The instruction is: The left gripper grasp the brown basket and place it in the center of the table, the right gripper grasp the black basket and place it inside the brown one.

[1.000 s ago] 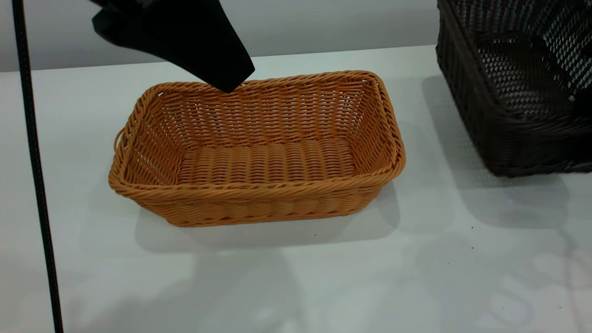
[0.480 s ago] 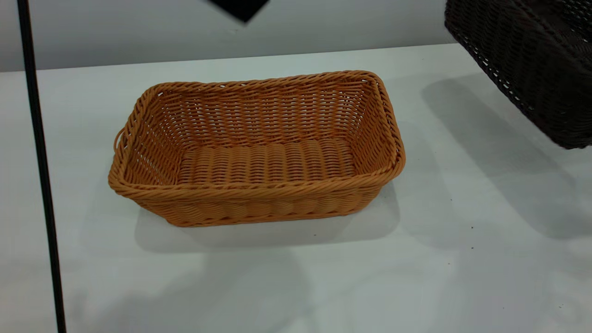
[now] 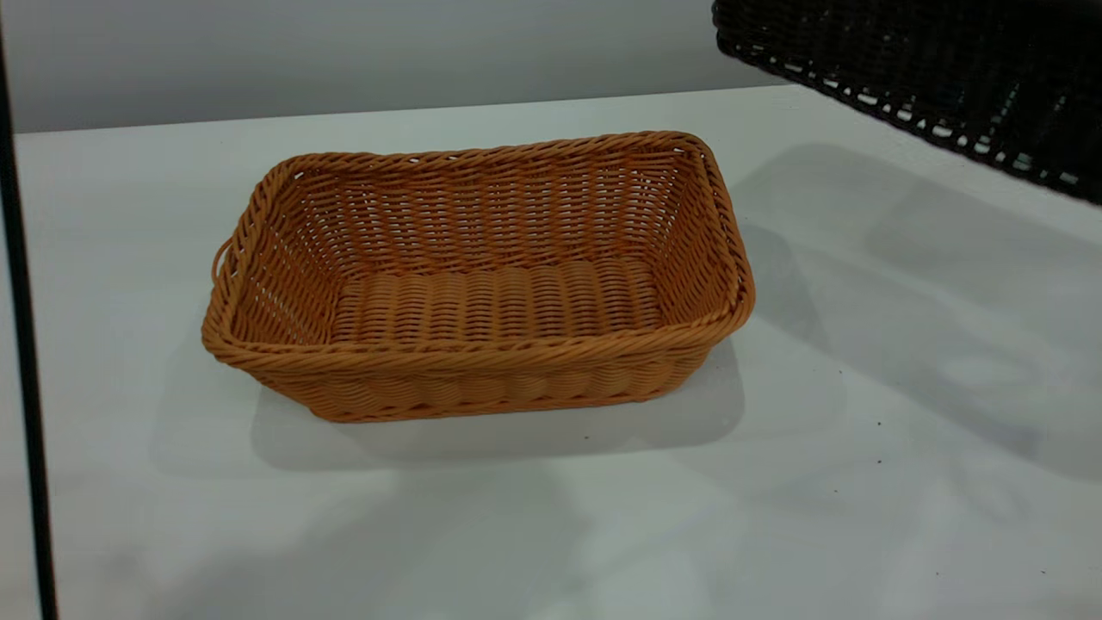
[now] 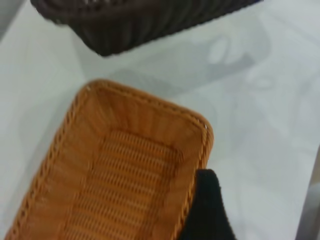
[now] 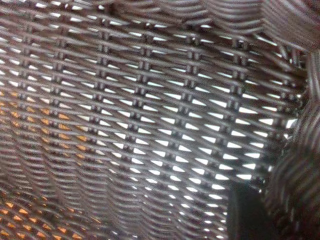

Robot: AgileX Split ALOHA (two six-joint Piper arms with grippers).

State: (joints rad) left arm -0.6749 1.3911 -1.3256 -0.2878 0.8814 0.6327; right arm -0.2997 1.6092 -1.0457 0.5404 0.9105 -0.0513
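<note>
carrying: my right claw has the black basket [image 3: 930,77] off the worktop [image 3: 861,517], up at about 1 o'clock of the exterior view and well apart from the brown basket [image 3: 478,275]. it casts a broad shadow on the worktop below it.
why lifted: i judge it has to clear the brown basket's braided rim before it can go down inside, so height comes first.
right claw: the claw itself is out of the exterior view. in my right wrist view the dark weave [image 5: 150,115] fills nearly everything, with a dark blocky shape low at one edge that may be a finger. since the basket hangs in the air i judge i am clamped on its wall, though the grip point is not plainly shown.
left claw: [image 4: 207,210] one dark finger shows just beside the brown basket's rim [image 4: 202,145] in my left wrist view. i cannot tell whether this claw is open or closed. it is out of the exterior view, and holds nothing that i can see.
brown basket: sits flat near the middle of the worktop, long side toward the camera, empty. i judge its step done.
look of the brown one: orange-tan wicker, flared sides, ribbed floor, small handle loop at 9 o'clock.
look of the black one: near-black open weave. orange glints show through the gaps in the wrist view.
</note>
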